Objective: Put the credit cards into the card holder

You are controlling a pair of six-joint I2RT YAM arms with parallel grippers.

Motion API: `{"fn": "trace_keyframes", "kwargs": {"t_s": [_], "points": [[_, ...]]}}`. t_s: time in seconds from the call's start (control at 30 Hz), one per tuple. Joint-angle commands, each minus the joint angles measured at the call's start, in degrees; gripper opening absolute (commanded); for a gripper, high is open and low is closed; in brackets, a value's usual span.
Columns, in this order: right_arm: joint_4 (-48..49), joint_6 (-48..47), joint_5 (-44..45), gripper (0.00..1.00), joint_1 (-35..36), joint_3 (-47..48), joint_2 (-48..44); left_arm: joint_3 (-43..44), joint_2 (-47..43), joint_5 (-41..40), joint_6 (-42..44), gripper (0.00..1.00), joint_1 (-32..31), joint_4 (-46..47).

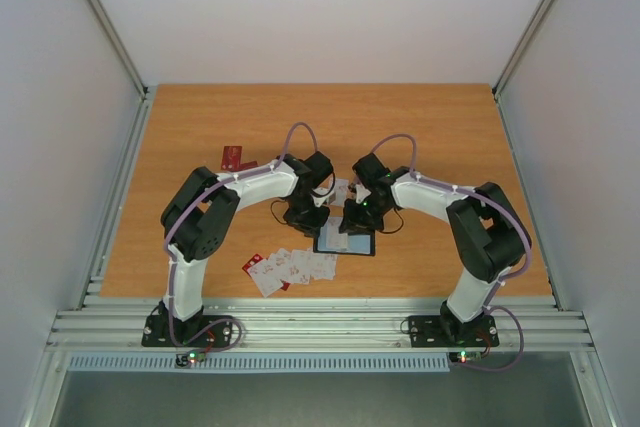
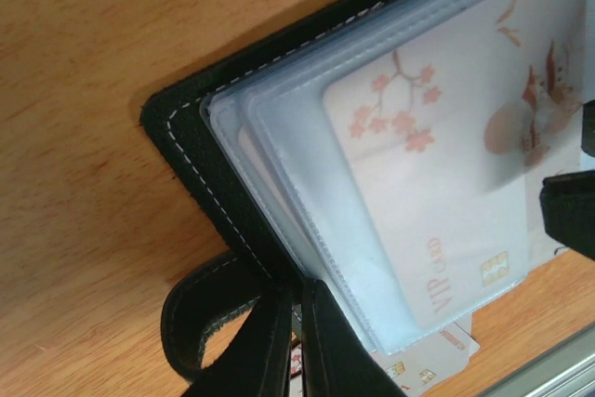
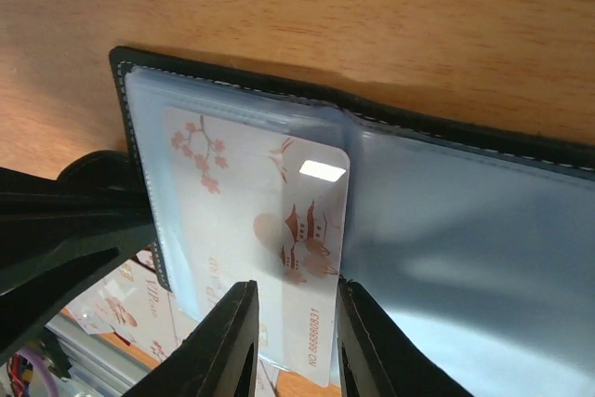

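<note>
The black card holder (image 1: 358, 244) lies open on the table, its clear bluish sleeves up. My left gripper (image 1: 306, 215) sits at its left edge. In the left wrist view its fingers (image 2: 270, 341) are pressed almost together on the holder's black edge (image 2: 186, 132), beside the strap loop. My right gripper (image 1: 352, 219) hangs over the holder. In the right wrist view its jaws (image 3: 293, 350) are apart above a white credit card with red blossoms and a pagoda (image 3: 311, 211). That card is partly inside a sleeve and also shows in the left wrist view (image 2: 446, 165).
Several loose white and red cards (image 1: 292, 267) lie fanned near the table's front edge, just left of the holder. Red cards (image 1: 233, 157) lie farther back on the left. A metal rail (image 1: 320, 327) borders the front of the table.
</note>
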Motion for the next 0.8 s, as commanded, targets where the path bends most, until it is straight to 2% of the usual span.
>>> {"fn": "trace_keyframes", "kwargs": {"t_s": [0.0, 0.6, 0.77], "points": [[0.59, 0.04, -1.61, 0.25, 1.05, 2.07, 0.76, -0.28, 2.09, -0.16, -0.06, 0.07, 0.02, 0.96], [1.17, 0.68, -3.29, 0.25, 2.31, 3.19, 1.64, 0.87, 2.59, 0.38, 0.09, 0.07, -0.03, 0.81], [-2.07, -0.02, -1.67, 0.25, 2.32, 3.35, -0.07, 2.29, 2.81, 0.3, 0.07, 0.07, 0.02, 0.71]]}}
